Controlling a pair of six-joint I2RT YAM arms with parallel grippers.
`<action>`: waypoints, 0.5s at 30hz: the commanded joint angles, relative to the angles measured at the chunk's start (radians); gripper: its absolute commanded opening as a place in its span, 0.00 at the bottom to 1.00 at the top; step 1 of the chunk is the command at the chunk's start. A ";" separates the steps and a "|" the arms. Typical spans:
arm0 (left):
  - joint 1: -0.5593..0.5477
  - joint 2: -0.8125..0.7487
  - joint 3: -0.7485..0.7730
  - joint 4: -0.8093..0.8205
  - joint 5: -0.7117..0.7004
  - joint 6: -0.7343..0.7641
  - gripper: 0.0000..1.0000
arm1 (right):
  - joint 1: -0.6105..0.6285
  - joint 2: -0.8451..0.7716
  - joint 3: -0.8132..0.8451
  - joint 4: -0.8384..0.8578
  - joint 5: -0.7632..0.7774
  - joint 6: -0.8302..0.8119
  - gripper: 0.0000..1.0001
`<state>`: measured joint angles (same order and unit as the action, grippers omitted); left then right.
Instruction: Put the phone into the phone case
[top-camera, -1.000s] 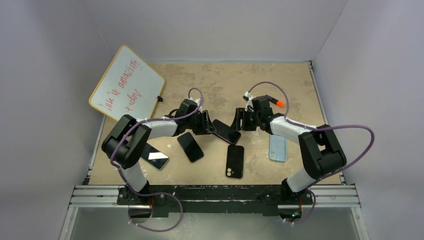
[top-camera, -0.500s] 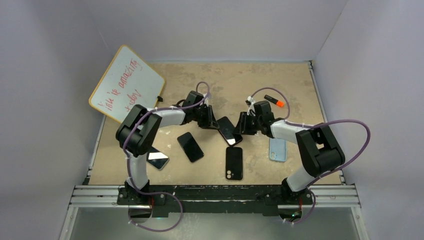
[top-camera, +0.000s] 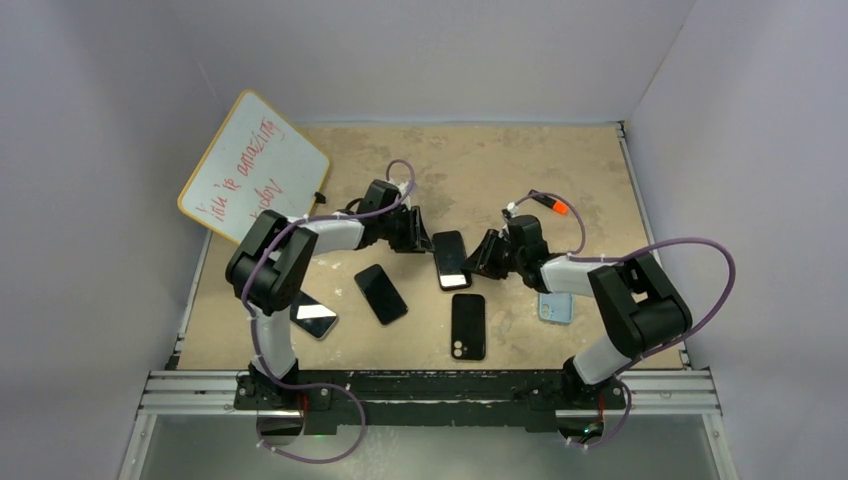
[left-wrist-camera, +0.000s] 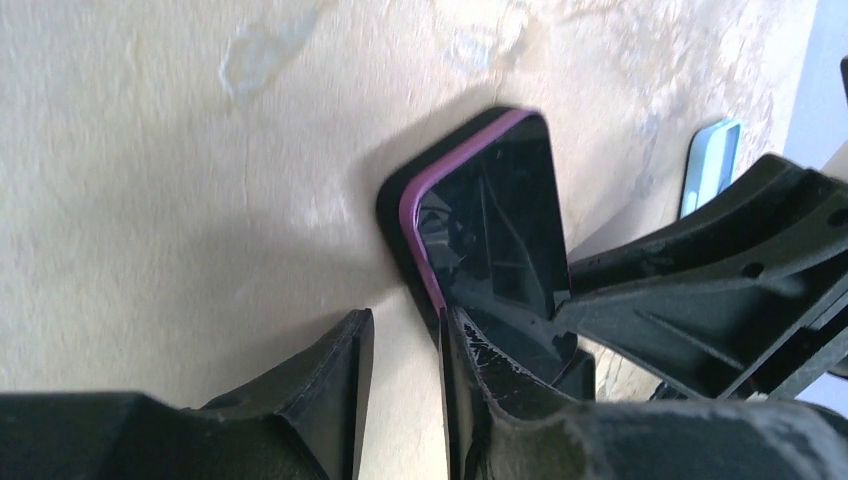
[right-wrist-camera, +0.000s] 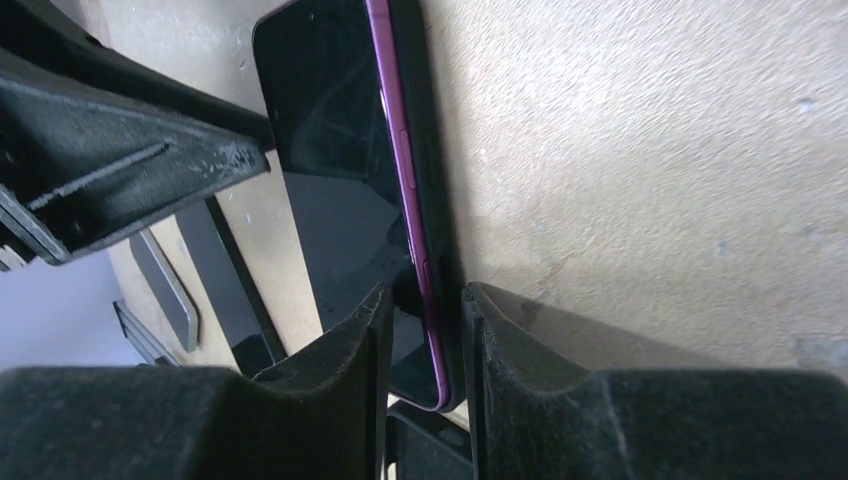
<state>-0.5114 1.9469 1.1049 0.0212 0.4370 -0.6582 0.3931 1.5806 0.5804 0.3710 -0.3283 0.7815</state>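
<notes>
Right tool (right-wrist-camera: 425, 300) astride glossy, purple-rimmed phone (right-wrist-camera: 330, 150)

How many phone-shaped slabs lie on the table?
5: cased purple-edged phone mid-table; black slab left-centre; camera-backed black slab nearest; glossy slab at near left; light-blue case at right.

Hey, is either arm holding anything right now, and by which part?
The right pincer seems to pinch the phone by its long edge; the left pincer holds nothing, one finger beside the phone.
</notes>
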 joint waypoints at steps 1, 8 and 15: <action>-0.009 -0.085 -0.092 0.100 0.012 0.023 0.33 | 0.056 -0.001 -0.026 0.035 0.024 0.091 0.31; -0.030 -0.054 -0.140 0.129 0.047 0.015 0.31 | 0.081 0.043 -0.024 -0.003 0.104 0.068 0.13; -0.097 -0.072 -0.146 0.061 -0.044 0.039 0.20 | 0.087 0.068 -0.071 -0.009 0.145 0.044 0.06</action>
<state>-0.5396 1.8915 0.9813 0.1291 0.4488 -0.6598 0.4469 1.5856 0.5533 0.4282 -0.2405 0.8490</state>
